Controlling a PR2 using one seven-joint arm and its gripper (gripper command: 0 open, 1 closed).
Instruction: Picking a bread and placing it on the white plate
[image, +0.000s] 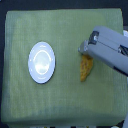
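Golden-orange bread (86, 69), right of centre — likely light, crusty, crushable; pinch mid-loaf. Gripper (83, 48) at its top end, jaw state unclear. White plate (41, 62) left.

From my feed, the gripper (84, 49) covers the upper end of the bread (86, 69), so I can't tell whether its jaws are closed on the loaf or merely above it. The arm (111, 50) runs off the exterior view's right edge. The bread's crust is too blurred to read.
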